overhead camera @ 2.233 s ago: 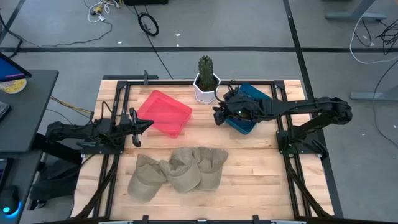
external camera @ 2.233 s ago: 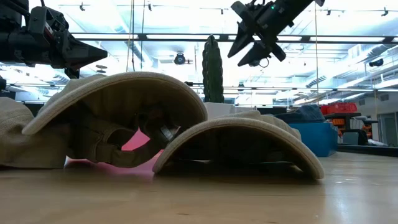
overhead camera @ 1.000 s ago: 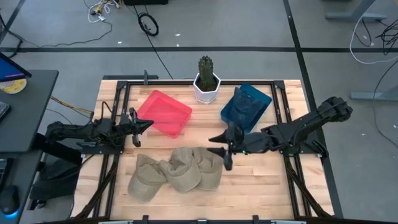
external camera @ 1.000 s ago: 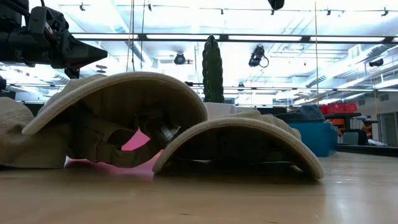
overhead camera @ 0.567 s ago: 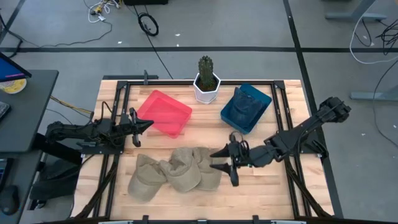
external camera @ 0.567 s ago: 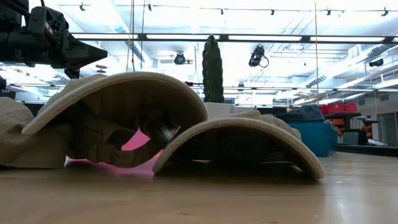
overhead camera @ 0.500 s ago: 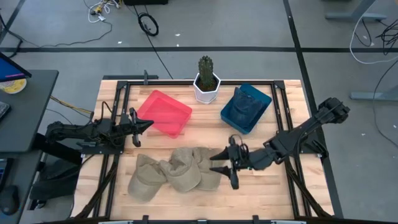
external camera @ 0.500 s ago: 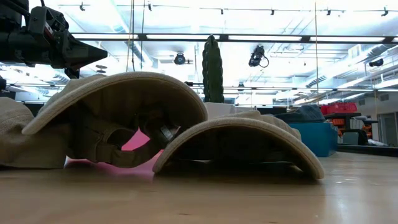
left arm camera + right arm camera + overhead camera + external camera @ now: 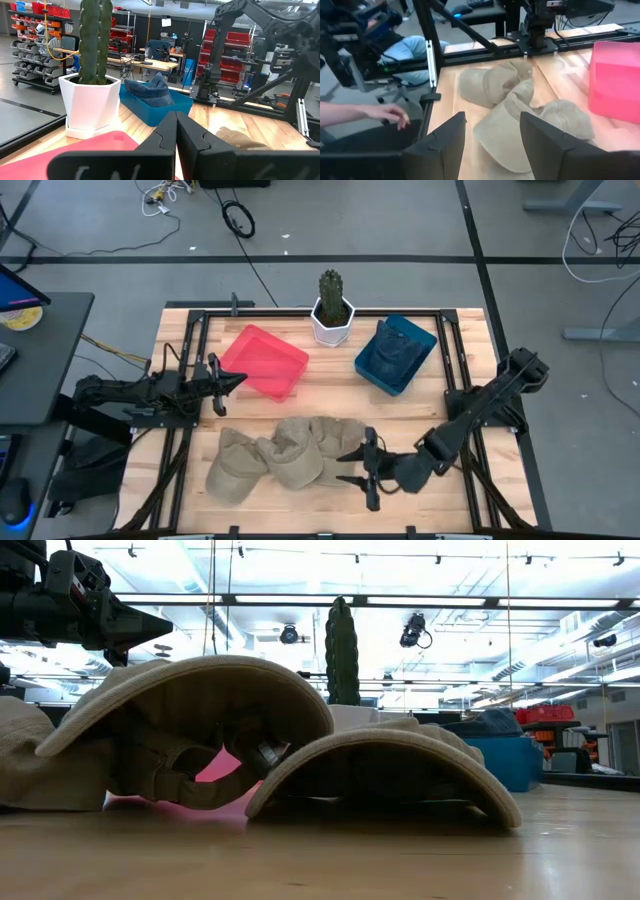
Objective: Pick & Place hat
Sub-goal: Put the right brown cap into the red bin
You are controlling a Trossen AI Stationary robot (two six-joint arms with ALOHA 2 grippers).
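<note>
- Down at the front of the wooden worktop [image 9: 420,500], three tan caps [image 9: 285,452] lay bunched and overlapping; in the low view two of their brims arched over the wood.
- The right pincer [image 9: 362,468] hung just beside the rightmost cap of the bunch, fingers partly open and holding nothing; whether it touched the cloth could not be told.
- From the right wrist view, the caps lay ahead between the two dark fingers [image 9: 442,145], with the red tray's corner beyond them.
- The left pincer [image 9: 236,380] waited at the worktop's left edge, its tips by the near corner of the red tray [image 9: 265,361], fingers pressed together on nothing.
- A blue bin [image 9: 396,354] at the back right already held a dark blue cap [image 9: 150,88].
- A cactus in a white pot [image 9: 331,313] stood at the back, between tray and bin.
- A person's hand [image 9: 390,114] showed off the worktop's side in the right wrist view.
- No brand, label or writing could be read on any cap, tray or bin.
</note>
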